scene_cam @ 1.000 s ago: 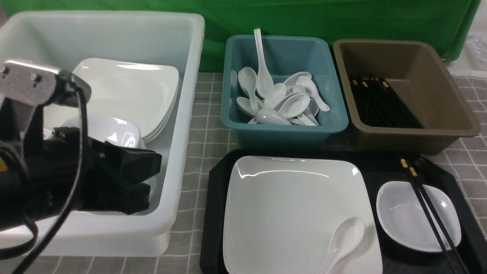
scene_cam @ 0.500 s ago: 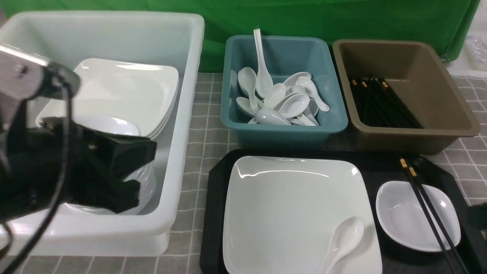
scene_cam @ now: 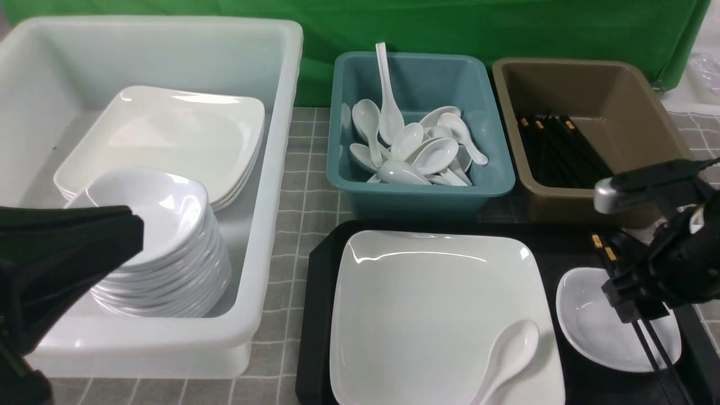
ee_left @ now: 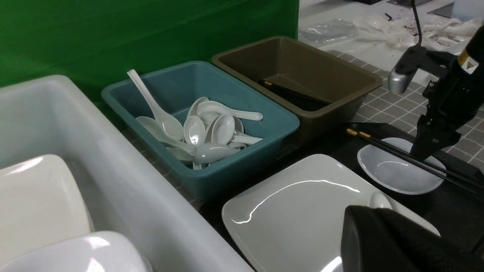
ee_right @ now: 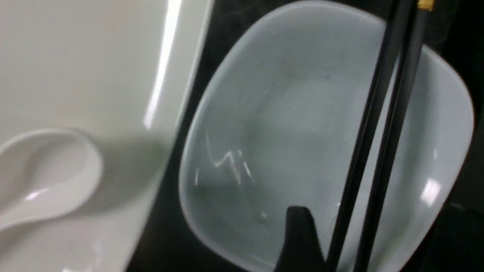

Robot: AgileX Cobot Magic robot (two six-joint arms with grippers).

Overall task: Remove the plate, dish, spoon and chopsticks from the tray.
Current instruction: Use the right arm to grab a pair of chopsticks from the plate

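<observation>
The black tray (scene_cam: 318, 315) holds the large white plate (scene_cam: 427, 304), and the white spoon (scene_cam: 509, 351) lies in the plate's near right corner. To its right sits the small white dish (scene_cam: 596, 332), with the black chopsticks (scene_cam: 647, 349) lying across it. My right gripper (scene_cam: 633, 309) hangs just over the dish, open. In the right wrist view one of its fingers (ee_right: 298, 238) stands beside the chopsticks (ee_right: 382, 113), which run through the gap over the dish (ee_right: 295, 132). My left gripper (scene_cam: 132, 233) is shut and empty at the near left, by the white tub.
A white tub (scene_cam: 270, 169) on the left holds stacked plates and a pile of small dishes (scene_cam: 169, 264). Behind the tray stand a teal tub (scene_cam: 349, 185) of spoons and a brown tub (scene_cam: 619, 197) of chopsticks. A green cloth hangs at the back.
My left arm has drawn back out of the white tub toward the near left. My right arm has come in from the right and now hangs over the dish and chopsticks.
</observation>
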